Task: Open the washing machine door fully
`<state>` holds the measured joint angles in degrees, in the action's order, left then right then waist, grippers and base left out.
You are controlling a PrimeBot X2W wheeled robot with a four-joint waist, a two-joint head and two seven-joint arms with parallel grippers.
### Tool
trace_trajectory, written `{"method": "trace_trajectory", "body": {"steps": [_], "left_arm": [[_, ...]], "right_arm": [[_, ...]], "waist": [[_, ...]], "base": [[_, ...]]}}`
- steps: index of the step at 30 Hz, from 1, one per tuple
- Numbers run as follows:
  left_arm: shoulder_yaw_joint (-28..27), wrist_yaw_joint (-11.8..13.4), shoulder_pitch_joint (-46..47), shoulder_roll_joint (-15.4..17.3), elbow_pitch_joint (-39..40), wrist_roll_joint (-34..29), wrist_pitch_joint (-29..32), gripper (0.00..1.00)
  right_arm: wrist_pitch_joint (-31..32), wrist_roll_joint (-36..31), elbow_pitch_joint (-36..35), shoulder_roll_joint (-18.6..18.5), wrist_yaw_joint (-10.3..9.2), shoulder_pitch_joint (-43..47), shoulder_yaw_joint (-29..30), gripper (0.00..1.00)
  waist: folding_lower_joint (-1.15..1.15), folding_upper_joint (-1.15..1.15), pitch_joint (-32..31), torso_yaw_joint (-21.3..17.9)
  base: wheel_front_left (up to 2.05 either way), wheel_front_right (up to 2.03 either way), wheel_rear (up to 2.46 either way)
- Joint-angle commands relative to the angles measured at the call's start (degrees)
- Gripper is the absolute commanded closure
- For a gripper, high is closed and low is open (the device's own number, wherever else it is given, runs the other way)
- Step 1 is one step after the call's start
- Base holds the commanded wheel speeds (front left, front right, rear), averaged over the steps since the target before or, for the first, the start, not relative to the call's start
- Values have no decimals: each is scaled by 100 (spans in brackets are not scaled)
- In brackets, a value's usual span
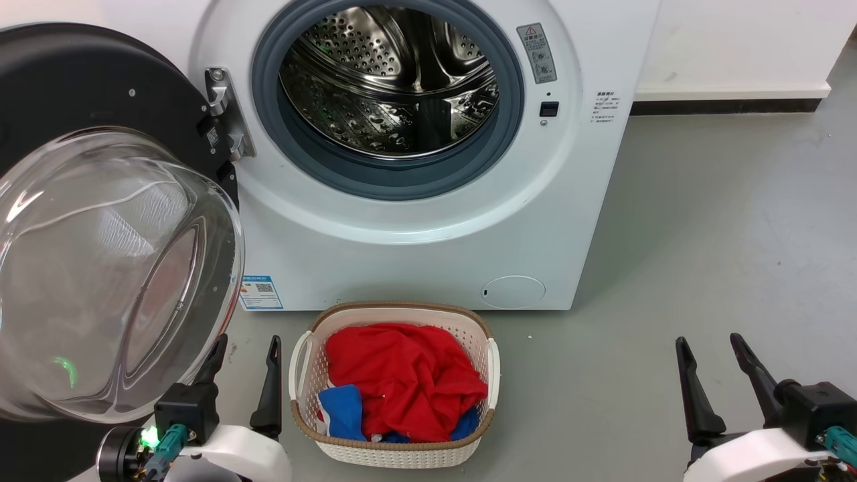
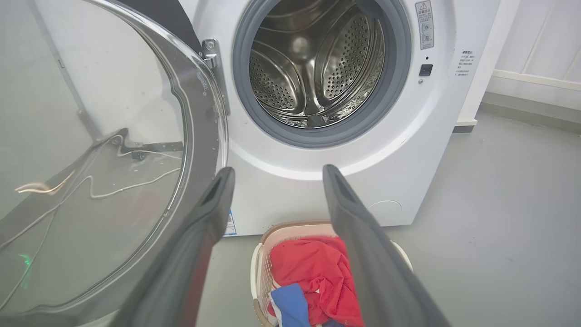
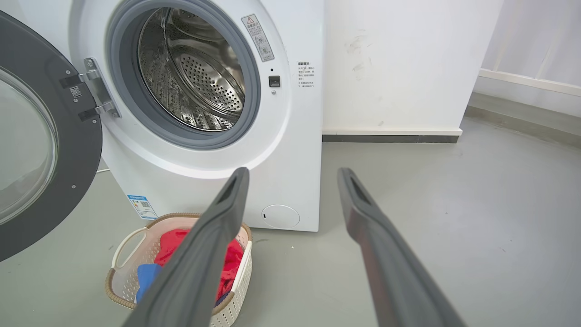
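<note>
Our left gripper (image 1: 247, 343) is spread wide and empty, its fingers pointing up beside the lower rim of the washing machine door (image 1: 100, 254). The door lies up and left of it, swung out on the hinge (image 1: 224, 114) at the left edge of the white machine (image 1: 415, 261). Our right gripper (image 1: 710, 341), likewise wide and empty, sits well apart; we judge the left arm nearer for any last push

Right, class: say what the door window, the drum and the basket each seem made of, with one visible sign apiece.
Door window: clear glass or plastic, glossy; see-through, with bright highlights.
Drum: probably stainless steel, polished; mirror-like reflections, punched holes.
Basket: likely white plastic, matte; moulded lattice holes, brown woven-look rim.
</note>
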<state>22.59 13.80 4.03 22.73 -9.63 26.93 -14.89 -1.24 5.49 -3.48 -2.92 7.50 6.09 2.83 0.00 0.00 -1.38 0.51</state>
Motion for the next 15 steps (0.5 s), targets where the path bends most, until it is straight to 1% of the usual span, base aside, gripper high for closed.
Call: {"method": "trace_trajectory", "body": {"steps": [1,8,9,12,15], "left_arm": [[-21,-4,18,-3,-3,-32,-31,0],[-50,-25,-14,-18,11,-47,-37,0],[-38,-24,-9,-17,-5,-4,5,100],[-25,-43,-91,-106,-97,85,32,100],[-140,-124,-87,-180,-92,371,112,100]], "right_arm": [[-32,19,17,-1,-1,-54,1,0],[-81,14,73,-5,-1,-65,-4,0],[-33,5,88,0,0,-6,-2,100],[-19,94,228,3,0,51,-7,100],[10,475,286,3,0,-2,2,100]], "waist": [[0,0,1,-6],[0,0,15,-23],[0,0,15,-24],[0,0,16,-25],[0,0,20,-26]], "base": [[0,0,0],[0,0,0],[0,0,0],[0,0,0],[0,0,0]]}}
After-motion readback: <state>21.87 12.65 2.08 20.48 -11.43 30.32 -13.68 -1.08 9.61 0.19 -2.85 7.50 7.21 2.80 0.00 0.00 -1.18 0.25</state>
